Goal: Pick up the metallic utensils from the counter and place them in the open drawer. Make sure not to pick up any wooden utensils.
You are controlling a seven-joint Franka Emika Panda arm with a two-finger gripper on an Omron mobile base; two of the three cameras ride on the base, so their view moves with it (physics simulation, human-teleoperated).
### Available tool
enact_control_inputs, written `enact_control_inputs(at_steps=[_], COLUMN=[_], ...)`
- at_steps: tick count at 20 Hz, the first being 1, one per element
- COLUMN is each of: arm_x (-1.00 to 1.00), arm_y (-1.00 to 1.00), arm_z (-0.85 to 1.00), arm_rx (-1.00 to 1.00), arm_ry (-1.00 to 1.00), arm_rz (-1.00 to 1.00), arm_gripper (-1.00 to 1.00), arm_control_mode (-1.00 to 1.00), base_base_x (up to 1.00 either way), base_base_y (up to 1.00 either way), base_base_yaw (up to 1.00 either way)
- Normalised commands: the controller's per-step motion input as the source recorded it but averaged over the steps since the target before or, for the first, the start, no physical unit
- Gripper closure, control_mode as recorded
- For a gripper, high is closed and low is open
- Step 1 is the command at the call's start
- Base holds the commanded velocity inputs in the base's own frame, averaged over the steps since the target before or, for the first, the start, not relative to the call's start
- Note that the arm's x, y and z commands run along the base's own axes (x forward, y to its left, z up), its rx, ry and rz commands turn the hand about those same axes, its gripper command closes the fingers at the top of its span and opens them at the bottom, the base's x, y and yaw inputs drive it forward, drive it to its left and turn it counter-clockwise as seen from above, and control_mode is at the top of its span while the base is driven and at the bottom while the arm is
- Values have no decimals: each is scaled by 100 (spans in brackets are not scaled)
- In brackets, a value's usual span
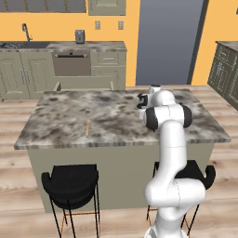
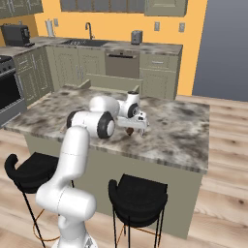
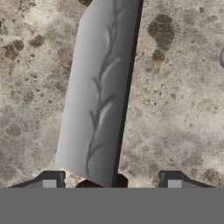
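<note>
White glossy rounded arm point(image 1: 173, 153), black joint caps, small dark fingertips point(image 3: 174, 180)

A: What stands at the near side of the island?

B: Two black bar stools point(image 1: 70, 186), one at seven o'clock in the left base view, its mate point(image 2: 138, 198) at five o'clock in the right base view.

A: And along the far wall?

B: A dishwasher point(image 1: 71, 64) at eleven o'clock, a faucet point(image 2: 89, 30) at the sink, a toaster point(image 2: 136, 37) at twelve, a coffee machine point(image 2: 14, 35) at ten.

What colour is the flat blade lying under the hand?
Silver-grey, with a darker branching line along the flat metal blade; a dark reddish handle end shows at its base. Clearest in the hand view.
</note>
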Motion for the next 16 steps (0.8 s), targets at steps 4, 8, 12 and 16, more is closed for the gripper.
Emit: enact_control_inputs(at_steps=[4,8,12,16], arm_x=[2,-28,-42,-39], arm_y=[0,0,0,2], arm_z=[-13,10,66,93], arm_rx=[0,10,11,0], arm_ry=[0,-9,-13,0], arm_rz=[2,0,0,0], arm_gripper=[100,100,100,100], arm_control_mode=[-100,-100,-100,-100], base_base_x=[0,0,0,0], base_base_y=[0,0,0,0], base_base_yaw=[0,0,0,0])
